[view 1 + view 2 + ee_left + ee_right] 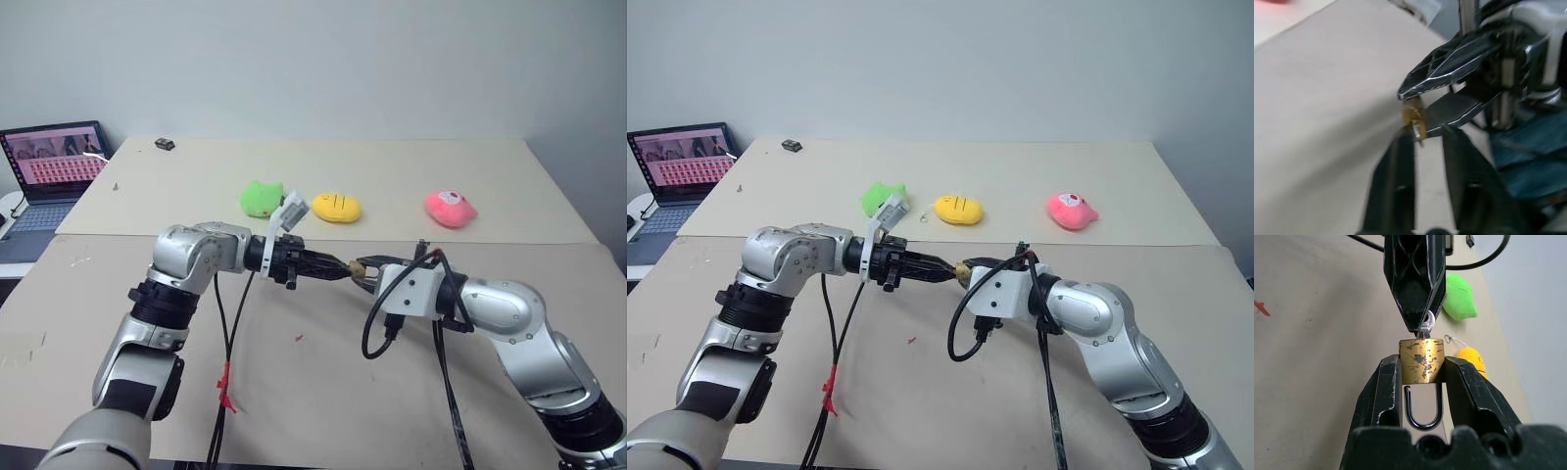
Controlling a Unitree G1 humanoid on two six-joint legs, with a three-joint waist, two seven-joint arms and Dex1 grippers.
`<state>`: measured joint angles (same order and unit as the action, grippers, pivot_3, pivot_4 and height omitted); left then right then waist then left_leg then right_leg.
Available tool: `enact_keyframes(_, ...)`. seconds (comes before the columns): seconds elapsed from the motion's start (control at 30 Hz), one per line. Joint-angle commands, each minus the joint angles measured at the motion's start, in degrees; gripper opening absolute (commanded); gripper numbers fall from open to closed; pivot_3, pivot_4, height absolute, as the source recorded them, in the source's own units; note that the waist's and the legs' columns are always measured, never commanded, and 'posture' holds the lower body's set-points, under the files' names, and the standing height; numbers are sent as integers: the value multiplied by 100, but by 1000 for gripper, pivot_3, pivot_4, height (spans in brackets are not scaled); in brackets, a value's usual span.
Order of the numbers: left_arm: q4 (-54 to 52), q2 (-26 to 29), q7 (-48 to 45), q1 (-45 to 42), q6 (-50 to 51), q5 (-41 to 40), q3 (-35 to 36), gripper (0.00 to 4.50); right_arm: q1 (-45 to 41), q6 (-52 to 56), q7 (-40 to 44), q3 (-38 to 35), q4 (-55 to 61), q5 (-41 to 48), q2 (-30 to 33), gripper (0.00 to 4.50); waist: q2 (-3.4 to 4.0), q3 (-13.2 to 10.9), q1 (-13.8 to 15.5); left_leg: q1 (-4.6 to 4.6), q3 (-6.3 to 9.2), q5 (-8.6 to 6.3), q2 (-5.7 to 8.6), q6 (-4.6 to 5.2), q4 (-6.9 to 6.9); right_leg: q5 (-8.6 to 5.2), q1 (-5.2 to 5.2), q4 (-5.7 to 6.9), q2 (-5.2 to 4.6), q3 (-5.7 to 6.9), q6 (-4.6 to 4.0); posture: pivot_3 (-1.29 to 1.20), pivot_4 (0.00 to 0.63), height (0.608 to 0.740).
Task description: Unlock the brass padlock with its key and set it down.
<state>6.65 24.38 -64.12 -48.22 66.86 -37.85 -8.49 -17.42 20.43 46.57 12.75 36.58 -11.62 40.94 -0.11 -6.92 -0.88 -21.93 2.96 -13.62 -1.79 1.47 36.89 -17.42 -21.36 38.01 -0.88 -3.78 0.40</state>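
Right wrist view: one brass padlock (1421, 360), one key (1426, 324), two plush toys.

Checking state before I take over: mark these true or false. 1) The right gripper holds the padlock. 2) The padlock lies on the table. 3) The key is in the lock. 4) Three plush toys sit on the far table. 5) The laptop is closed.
1) True: the right gripper clamps the brass padlock.
2) False: it is held in the air above the table.
3) True: the key enters its body, at the left gripper.
4) True: green plush, yellow plush, pink plush.
5) False: the laptop is open, with its screen lit.
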Motion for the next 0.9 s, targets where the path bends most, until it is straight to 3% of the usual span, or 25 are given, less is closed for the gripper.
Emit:
enact_keyframes(0.03,185,-204,256,-459,780,-689,793,2382,-103,-59,-72,-92,170,-6,-30,927,0,0,2,-1,1,0,0,0,0,0,0,0,0,1,0,0,150,660)
enact_keyframes(0.17,457,-320,503,-657,1202,-978,1219,2382,-105,-55,-79,-87,166,-3,-30,927,1,1,-5,0,2,0,1,0,0,0,0,1,0,3,0,0,150,660)
enact_keyframes(0.53,25,-74,448,-219,631,-609,416,2382,-209,6,-81,-91,180,8,-44,927,2,1,0,4,0,10,0,-18,-2,7,1,2,-3,0,-11,0,150,660)
enact_keyframes(0.9,133,-251,531,-251,443,-570,352,2382,-389,175,-53,-145,307,81,-71,927,1,1,1,-3,0,12,3,-22,0,6,0,1,-4,0,-11,0,150,660)
